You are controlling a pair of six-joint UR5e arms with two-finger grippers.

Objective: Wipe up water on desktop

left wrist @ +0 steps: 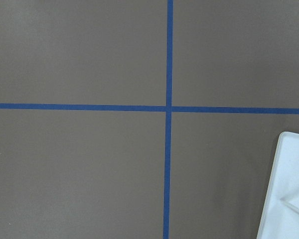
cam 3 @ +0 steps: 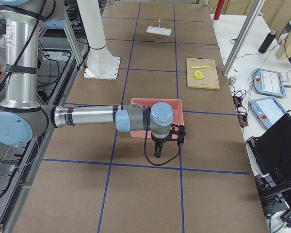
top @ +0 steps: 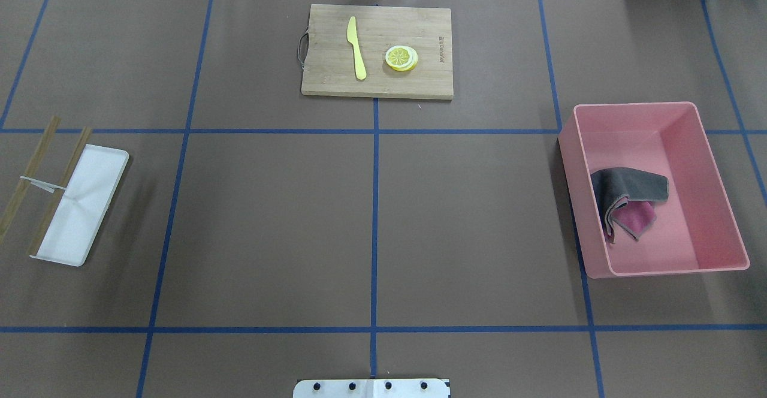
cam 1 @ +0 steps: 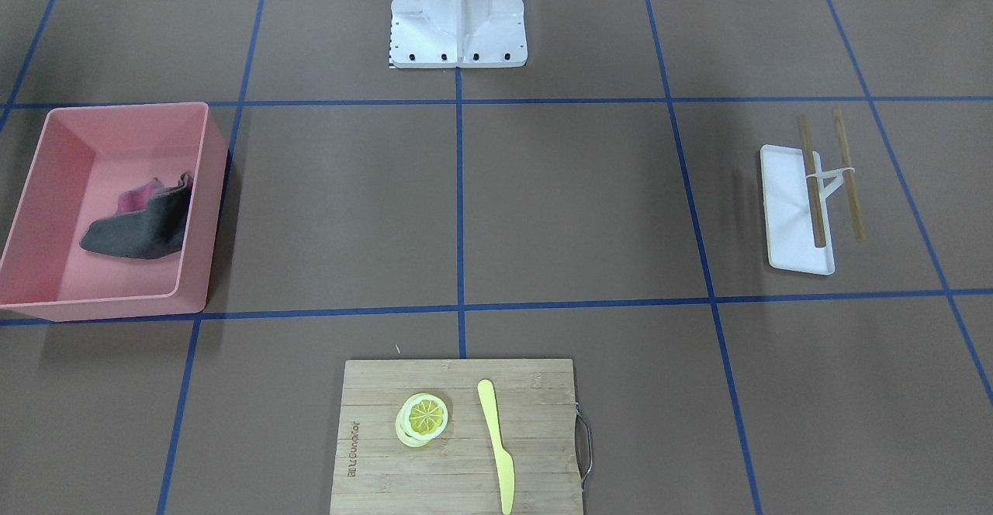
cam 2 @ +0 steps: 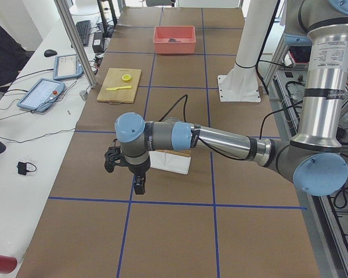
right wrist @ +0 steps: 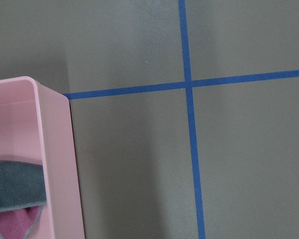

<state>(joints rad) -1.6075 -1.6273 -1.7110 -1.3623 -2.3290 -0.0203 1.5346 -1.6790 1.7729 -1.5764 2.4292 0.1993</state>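
The desktop [top: 269, 218] is a brown top crossed by blue tape lines; I see no water on it in any view. A folded grey and pink cloth [top: 629, 197] lies inside the pink bin [top: 671, 110], and also shows in the front view [cam 1: 143, 224]. My left gripper [cam 2: 140, 186] hangs over the desktop beside the white tray [cam 2: 171, 162]. My right gripper [cam 3: 157, 151] hangs just outside the bin's [cam 3: 155, 103] near wall. Both grippers show only in the side views, so I cannot tell whether they are open or shut.
A bamboo cutting board [top: 377, 50] with a yellow knife [top: 356, 47] and lemon slices [top: 401, 58] lies at the far middle. A white tray [top: 81, 206] with two wooden sticks [top: 27, 176] lies on the left. The robot's white base [cam 1: 458, 11] stands at the near edge.
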